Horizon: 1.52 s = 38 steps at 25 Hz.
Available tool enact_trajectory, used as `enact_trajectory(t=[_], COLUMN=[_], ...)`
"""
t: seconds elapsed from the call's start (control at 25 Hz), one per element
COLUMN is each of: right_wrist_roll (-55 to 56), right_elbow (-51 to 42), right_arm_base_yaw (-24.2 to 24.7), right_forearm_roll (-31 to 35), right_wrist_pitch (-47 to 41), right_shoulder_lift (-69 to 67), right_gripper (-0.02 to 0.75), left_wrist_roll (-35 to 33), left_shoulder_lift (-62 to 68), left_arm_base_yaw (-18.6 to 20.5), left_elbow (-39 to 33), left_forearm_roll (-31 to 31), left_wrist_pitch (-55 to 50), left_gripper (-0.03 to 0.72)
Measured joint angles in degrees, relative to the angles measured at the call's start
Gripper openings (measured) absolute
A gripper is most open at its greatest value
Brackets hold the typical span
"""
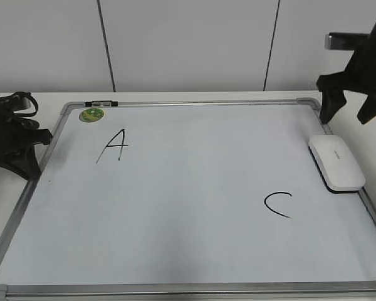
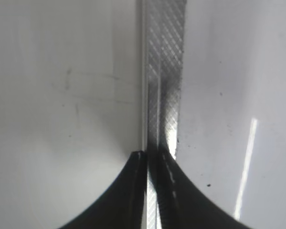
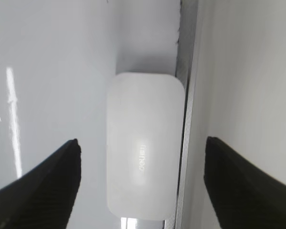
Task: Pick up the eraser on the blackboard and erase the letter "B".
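The blackboard (image 1: 188, 251) is a white board in a silver frame that lies flat on the table. It bears a black "A" (image 1: 114, 145) and a "C" (image 1: 279, 204); no letter "B" shows between them. The white eraser (image 1: 337, 162) lies flat against the board's right frame. My right gripper (image 1: 348, 116) is open and empty, above and just behind the eraser. In the right wrist view the eraser (image 3: 145, 145) lies between the spread fingers (image 3: 142, 143). My left gripper (image 1: 25, 166) is shut and empty at the board's left frame (image 2: 164, 71), with its fingertips (image 2: 150, 155) over it.
A small round green magnet (image 1: 91, 115) sits at the board's far left corner, next to a black clip (image 1: 101, 103) on the frame. The white table shows beyond the board's right frame (image 3: 188, 95). A white panelled wall stands behind.
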<state>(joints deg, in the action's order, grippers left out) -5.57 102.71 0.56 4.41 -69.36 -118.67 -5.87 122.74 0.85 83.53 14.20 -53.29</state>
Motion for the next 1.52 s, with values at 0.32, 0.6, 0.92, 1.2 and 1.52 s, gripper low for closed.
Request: enact_trajectory(t=[0.32,0.6,0.92,1.2,1.52], right_wrist_roll=[0.1,0.1,0.0,0.0,0.0], right_elbow=[2.8,2.8,2.8,-1.3,-11.7], right_arm_base_yaw=[-0.1,-1.7,-5.2,-5.9,-6.0], right_forearm_roll=[0.9,1.2,1.5,1.2,0.9], right_wrist_pitch=[-0.9,-1.2,-1.9,-2.6,-2.7], right_shoulder_lift=[4.3,11.6,21.4,31.5,42.4], right_gripper=[0.604,0.596,0.595,0.595,0.595], left_wrist_roll=[0.0,0.8,1.6,3.4,6.2], left_shoulder_lift=[1.8,1.1,-10.1,-22.3,-36.9], left_arm_base_yaw=[0.0,0.0,-1.2,-5.2,-13.7], left_elbow=[10.9,21.8,22.4,22.4,21.4], left_forearm_roll=[-0.2,-0.3,-0.8,-3.2,-7.3], left_wrist_pitch=[-7.5,-15.7,-16.8,-17.8,-18.2], left_gripper=[0.4,0.517,0.522,0.522,0.522])
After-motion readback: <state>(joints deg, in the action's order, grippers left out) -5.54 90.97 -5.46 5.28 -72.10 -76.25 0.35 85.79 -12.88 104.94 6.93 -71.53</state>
